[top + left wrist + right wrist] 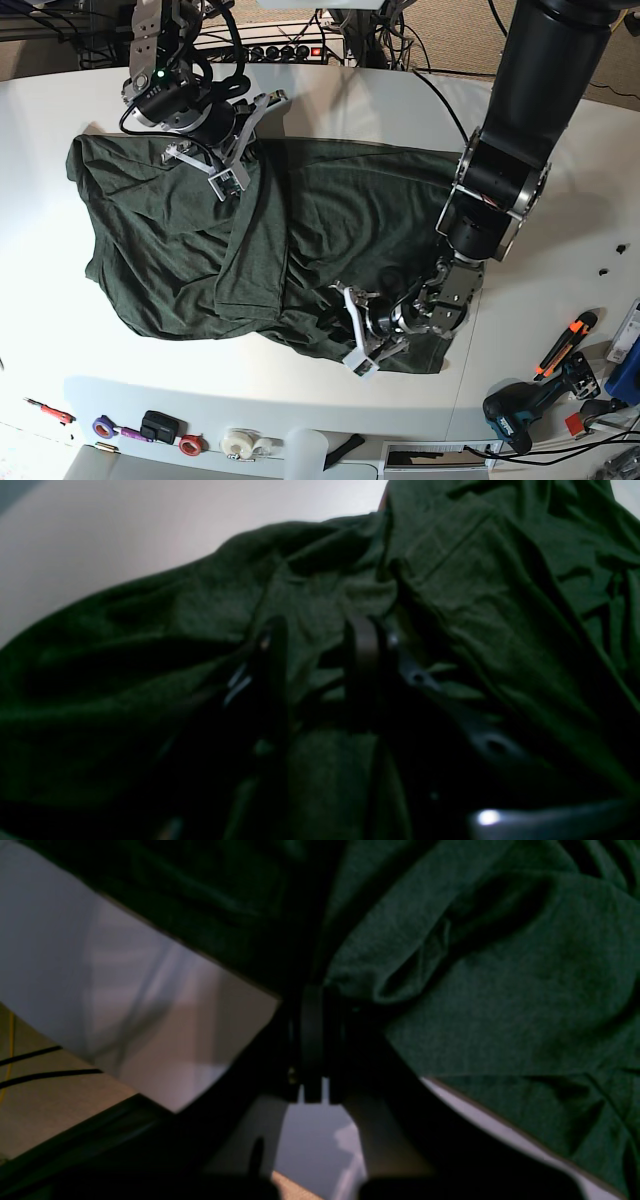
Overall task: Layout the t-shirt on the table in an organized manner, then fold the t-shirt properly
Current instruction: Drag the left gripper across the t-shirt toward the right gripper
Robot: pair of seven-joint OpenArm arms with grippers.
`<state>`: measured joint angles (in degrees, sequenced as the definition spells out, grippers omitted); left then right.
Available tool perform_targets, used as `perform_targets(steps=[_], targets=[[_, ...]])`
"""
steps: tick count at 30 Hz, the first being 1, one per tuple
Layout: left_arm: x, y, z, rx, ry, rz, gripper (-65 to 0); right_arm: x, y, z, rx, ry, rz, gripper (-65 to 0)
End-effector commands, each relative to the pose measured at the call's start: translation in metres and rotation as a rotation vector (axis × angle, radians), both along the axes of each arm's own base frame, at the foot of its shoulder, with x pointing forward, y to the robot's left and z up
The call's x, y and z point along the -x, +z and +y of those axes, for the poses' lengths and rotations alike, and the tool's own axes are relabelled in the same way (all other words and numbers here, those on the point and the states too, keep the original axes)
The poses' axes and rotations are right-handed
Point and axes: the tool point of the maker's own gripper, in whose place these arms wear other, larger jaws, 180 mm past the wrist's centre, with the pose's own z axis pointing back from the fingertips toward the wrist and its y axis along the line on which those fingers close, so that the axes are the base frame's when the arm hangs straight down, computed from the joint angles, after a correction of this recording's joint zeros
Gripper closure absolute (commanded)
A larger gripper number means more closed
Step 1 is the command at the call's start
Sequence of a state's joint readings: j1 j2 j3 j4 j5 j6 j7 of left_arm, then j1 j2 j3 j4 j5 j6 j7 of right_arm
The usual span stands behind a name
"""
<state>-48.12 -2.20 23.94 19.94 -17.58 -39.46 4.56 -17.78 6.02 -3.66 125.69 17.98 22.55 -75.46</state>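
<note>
- White and wide, the table (330,110) carries the t-shirt (180,250), which lies rumpled across its middle, one broad flap doubled over near the centre and the near hem bunched.
- Along the near table edge sit rolls of tape (238,442), and off to the side a cordless drill (520,412) and an orange-handled cutter (565,345); cables and a power strip (290,50) crowd the far end.
- From the base view the right gripper (232,180) rests at the far edge of the shirt. Its wrist camera shows the fingers drawn together with dark cloth gathered right at their tips (312,990), so it looks pinched on the shirt, though the contact point is deep in shadow.
- Down at the near hem, the left gripper (362,345) hovers above the cloth. Its wrist view is dim: two dark fingers (365,650) stand partly apart with green fabric between and around them, but they do not grip it.
- Much of the shirt's near corner is hidden behind the left arm.
</note>
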Motion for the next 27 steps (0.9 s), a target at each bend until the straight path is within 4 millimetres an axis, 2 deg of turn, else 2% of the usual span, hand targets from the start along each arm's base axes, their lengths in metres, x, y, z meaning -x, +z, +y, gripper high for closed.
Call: perform_targets(steps=[1,9,15,21,27], targets=[[-0.013,0.031,-0.015,0.049,-0.016,-0.054,-20.0,-0.005,0.009,0.002,-0.009,0.010,-0.039,0.0],[-0.004,0.035,-0.043,0.079,-0.051,-0.031,-20.0,-0.005,0.009,0.002,-0.010,0.010,-0.040,0.0],[0.007,0.025,-0.057,0.039,-0.098,-0.031,-20.0,-0.006,0.010,0.003,-0.014,0.010,-0.047,0.0],[0.024,0.007,-0.064,0.060,-0.101,0.007,-20.0,-0.006,0.010,0.003,-0.015,0.010,-0.050,0.0],[0.022,-0.006,-0.059,0.030,-0.037,-0.009,-20.0,-0.006,0.010,0.003,-0.016,0.010,-0.050,0.0]])
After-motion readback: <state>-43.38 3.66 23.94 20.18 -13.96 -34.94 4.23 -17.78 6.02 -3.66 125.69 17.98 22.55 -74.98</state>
